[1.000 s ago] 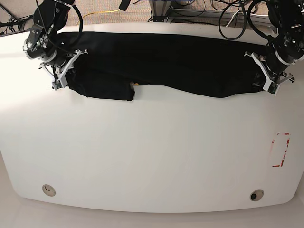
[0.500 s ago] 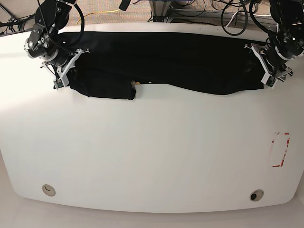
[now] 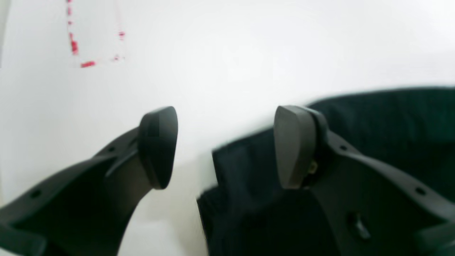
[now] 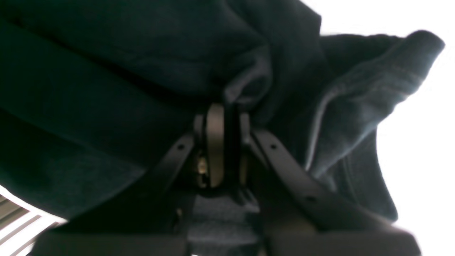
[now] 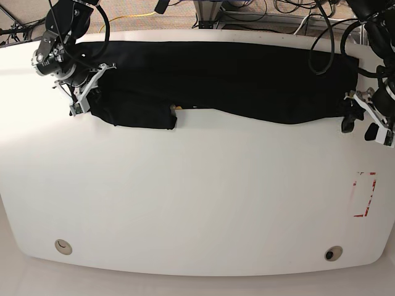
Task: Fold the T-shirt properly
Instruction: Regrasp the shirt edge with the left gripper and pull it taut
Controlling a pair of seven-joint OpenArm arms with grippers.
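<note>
The left gripper (image 5: pixel 364 126) has let go and pulled back off the T-shirt (image 5: pixel 222 80) — its fingers are wide now. The right gripper (image 5: pixel 83 98) still pinches its end. The shirt lies folded long across the table's (image 5: pixel 197 203) far side.

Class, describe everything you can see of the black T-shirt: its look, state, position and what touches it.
The T-shirt is plain black soft cloth, folded into a long band across the far side of the white table. Its near edge is wavy, with a doubled flap toward one end and a speck of orange print showing beside it. The right gripper is shut on a bunched fold. The left gripper is open at the other end, one finger over the cloth corner.
</note>
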